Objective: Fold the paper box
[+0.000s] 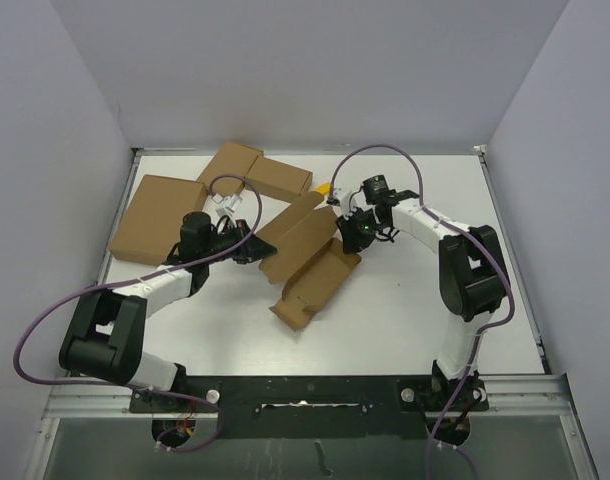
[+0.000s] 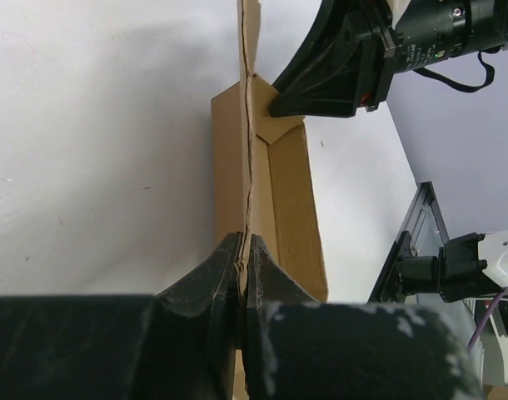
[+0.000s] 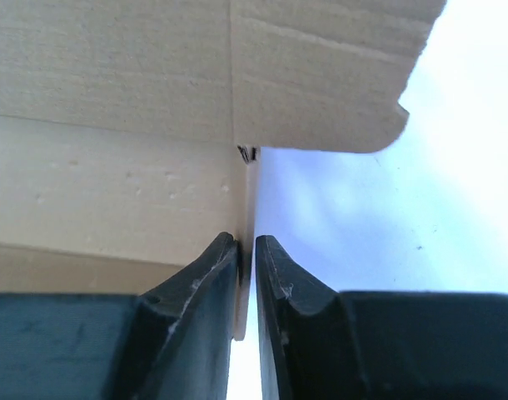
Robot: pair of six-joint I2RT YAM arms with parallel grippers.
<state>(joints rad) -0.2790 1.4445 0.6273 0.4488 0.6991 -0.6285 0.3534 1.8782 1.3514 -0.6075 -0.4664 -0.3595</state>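
One white table (image 1: 405, 310), white walls (image 1: 315, 70)

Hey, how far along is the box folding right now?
Roughly midway. Done: long sides of the paper box stand creased up. In hand: the left tool pinches one upright wall; the right tool straddles another edge, grip unclear. Left: the ends look open, flaps untucked.
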